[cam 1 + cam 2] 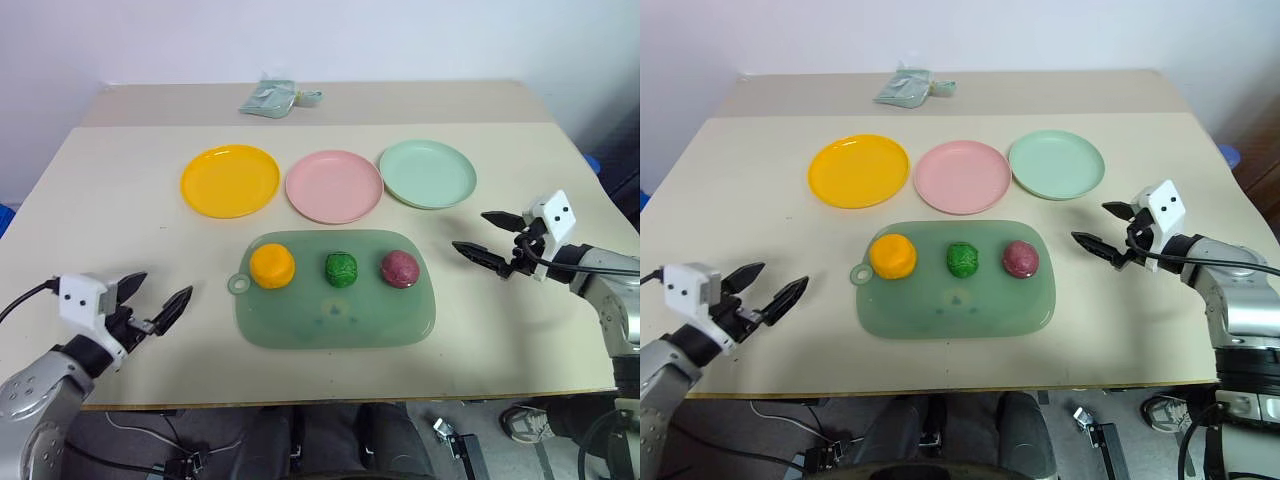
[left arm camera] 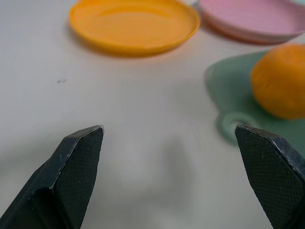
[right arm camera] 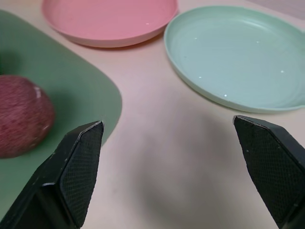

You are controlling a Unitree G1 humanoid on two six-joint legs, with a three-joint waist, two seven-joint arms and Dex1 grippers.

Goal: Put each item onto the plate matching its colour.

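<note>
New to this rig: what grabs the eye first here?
Three bright plates in a row across the table's middle: yellow-orange plate on the left, pink plate, mint green plate. Nearer the robot, a translucent green board carries the orange lump, green lump and magenta-red lump. Left hand and right hand flank it, both open and empty.

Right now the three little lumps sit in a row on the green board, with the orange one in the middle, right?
Not quite. The dark green lump is in the middle; the orange lump sits at the handle end of the green board and the magenta-red lump at the other end, as the left eye view shows.
</note>
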